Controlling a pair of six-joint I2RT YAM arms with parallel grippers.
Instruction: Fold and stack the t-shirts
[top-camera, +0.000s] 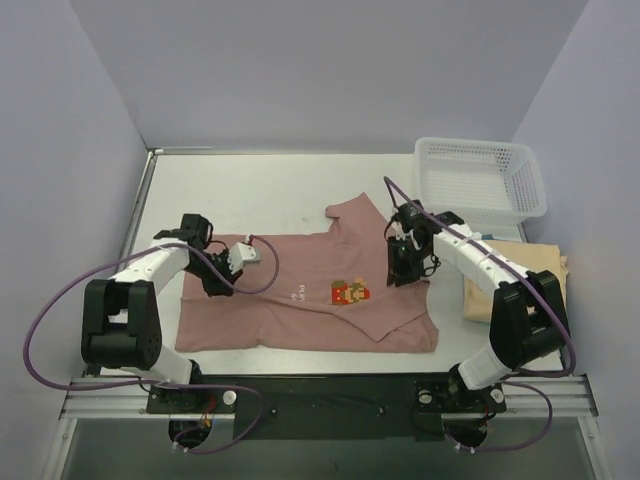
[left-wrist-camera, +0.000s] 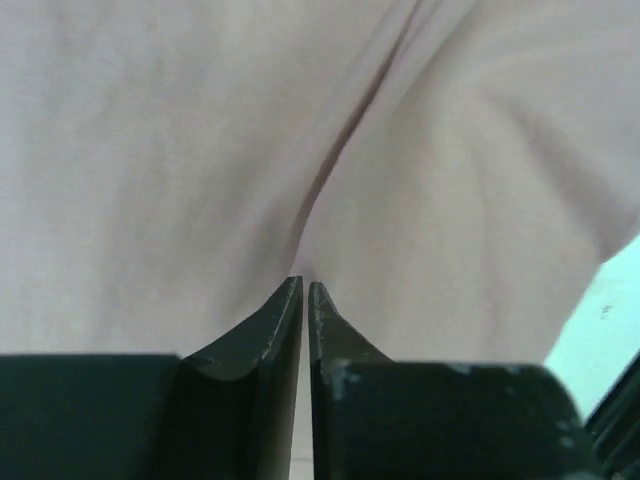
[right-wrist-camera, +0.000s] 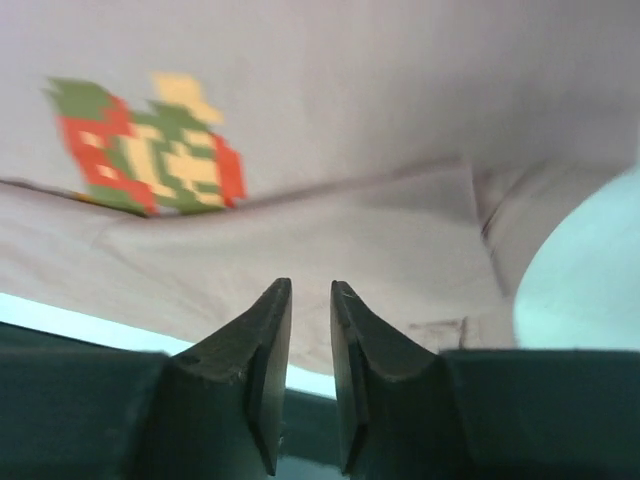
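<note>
The dusty pink-brown t-shirt lies spread across the middle of the table, with a small pixel-figure print on it. My left gripper moves just above the shirt's left part. In the left wrist view its jaws stand almost together, and a crease in the pink cloth runs up to the tips. My right gripper hovers over the shirt's right part. In the right wrist view it is narrowly open with nothing between the fingers, above the cloth near the print. The pale tan-yellow t-shirt lies folded at the right.
A white mesh basket stands at the back right, just behind the tan shirt. Bare table shows behind the pink shirt. Grey walls close in on three sides. The near table edge runs just below the shirt's hem.
</note>
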